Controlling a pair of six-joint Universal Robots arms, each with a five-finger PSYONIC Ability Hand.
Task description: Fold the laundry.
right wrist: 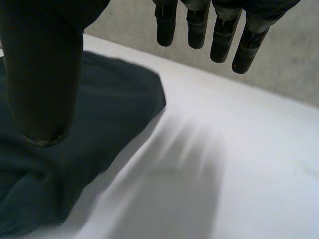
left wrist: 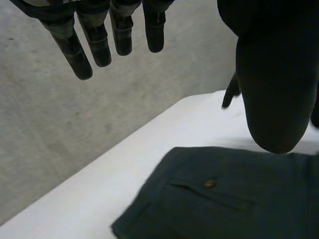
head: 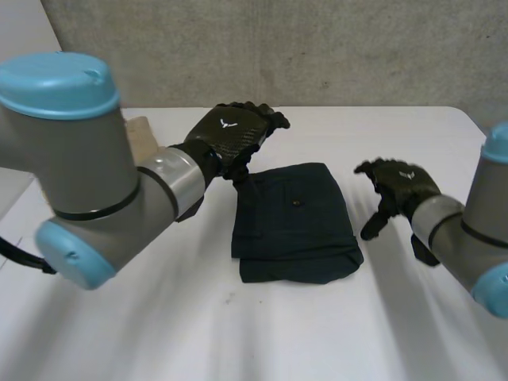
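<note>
Black fingers [left wrist: 75, 50] of the left hand [head: 230, 135] reach out nearly level, straight and spread apart, holding nothing. Its thumb [left wrist: 276, 84] points down over the far left corner of the folded garment [head: 294, 222]; whether the tip touches the cloth cannot be told. In the left wrist view a small button [left wrist: 210, 183] faces up on the cloth's top layer. A strip of bare table [left wrist: 99, 194] runs between the cloth's edge and the table's own edge, with the grey concrete wall [head: 317, 48] beyond.

The right hand [head: 397, 186] also has its fingers [right wrist: 219, 35] straight and a little apart, empty, aimed forward above bare white table just beside the garment's right edge. Its thumb [right wrist: 45, 74] stands on the cloth's side. In the head view the hand is clear of the fabric.

The garment is dark blue-green and lies flat as a rough rectangle in the middle of the table, somewhat toward the far side. Its left edge runs fairly straight, its near edge shows stacked layers, and its near right corner bulges outward.

Outward from the cloth, the white surface is open along the whole near side and under the left arm [head: 87, 167] and the right arm [head: 468, 238]. A beige object [head: 141, 131] sits at the far left, behind the left arm and well apart from the garment.
</note>
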